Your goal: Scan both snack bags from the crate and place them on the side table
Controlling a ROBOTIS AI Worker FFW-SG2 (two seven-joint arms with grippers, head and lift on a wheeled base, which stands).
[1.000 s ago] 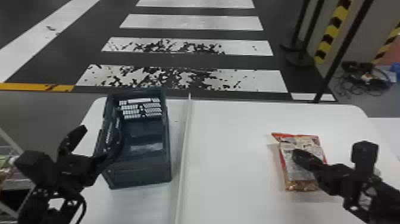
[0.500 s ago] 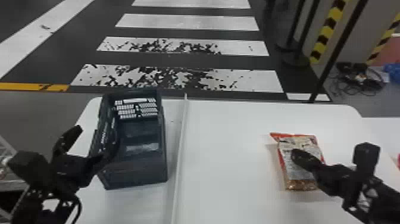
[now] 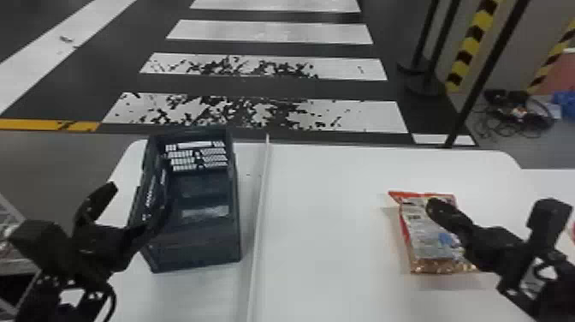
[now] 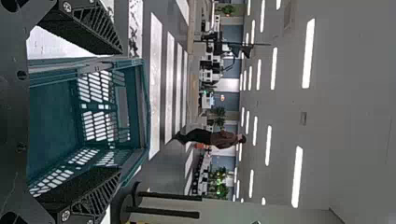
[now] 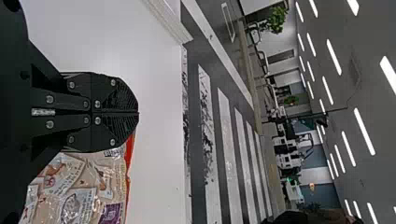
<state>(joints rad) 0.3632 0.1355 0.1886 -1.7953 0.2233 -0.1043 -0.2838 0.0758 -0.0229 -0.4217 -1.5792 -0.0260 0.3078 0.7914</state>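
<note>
My left gripper (image 3: 124, 205) is over the left side of the dark crate (image 3: 194, 250), its fingers spread wide with nothing between them. In the left wrist view the crate (image 4: 53, 121) lies beyond the open left gripper (image 4: 116, 114), and no bag is seen inside it. A red-edged snack bag (image 3: 421, 240) lies flat on the right part of the white table. Over that bag's right side is my right gripper (image 3: 436, 207). The right wrist view has the right gripper (image 5: 138, 113) shut with its fingertips together, the snack bag (image 5: 88, 191) beside and below it.
A thin raised white divider (image 3: 259, 214) runs front to back across the table (image 3: 325, 240), just right of the crate. Black posts (image 3: 483, 77) stand behind the table at the right. A wire rack (image 3: 13, 240) is at the left edge.
The head view has shifted a little, so the crate and bag appear slightly farther left than before. The left arm holds nearly the same pose, the left gripper still open.
</note>
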